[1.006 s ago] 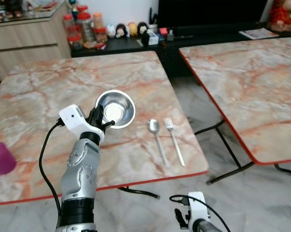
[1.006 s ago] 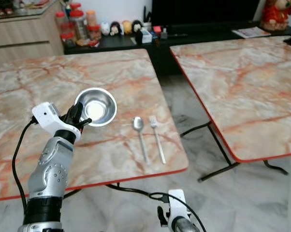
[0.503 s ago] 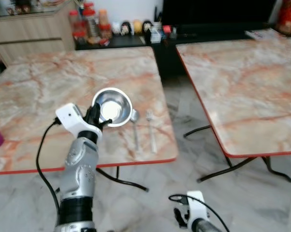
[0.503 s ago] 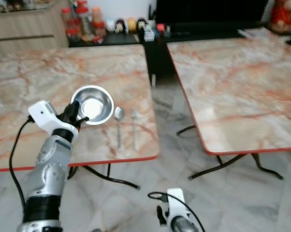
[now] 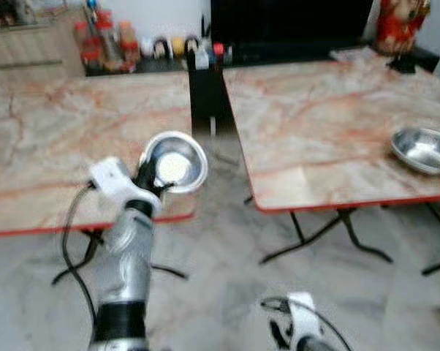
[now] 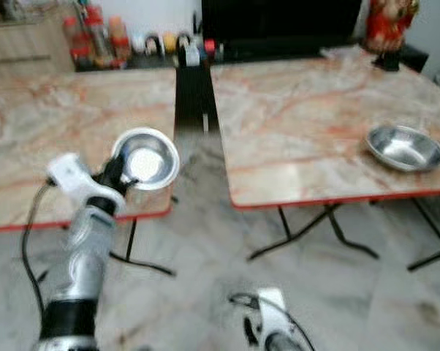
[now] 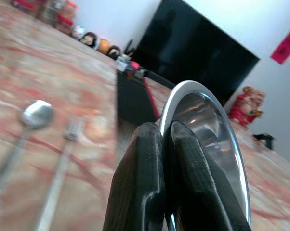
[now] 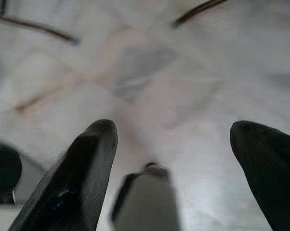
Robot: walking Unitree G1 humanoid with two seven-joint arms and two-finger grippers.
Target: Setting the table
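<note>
Two marble tables [image 5: 330,139] stood apart, a second bowl [image 5: 423,150] on the right one, while the left gripper [image 7: 165,163], clamped thinly on the rim of a steel bowl [image 5: 174,162], risked dropping it mid-walk; the right gripper [image 8: 174,163] hung wide open, empty

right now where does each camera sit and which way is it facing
Left eye view: head, facing forward and down at two marble tables; left arm holds up a steel bowl.
Right eye view: same scene; a second bowl lies on the right table.
Left wrist view: along the left gripper, pinching the bowl's rim; spoon and fork beyond.
Right wrist view: along the open right gripper, facing the floor.
Shared: the held bowl.
</note>
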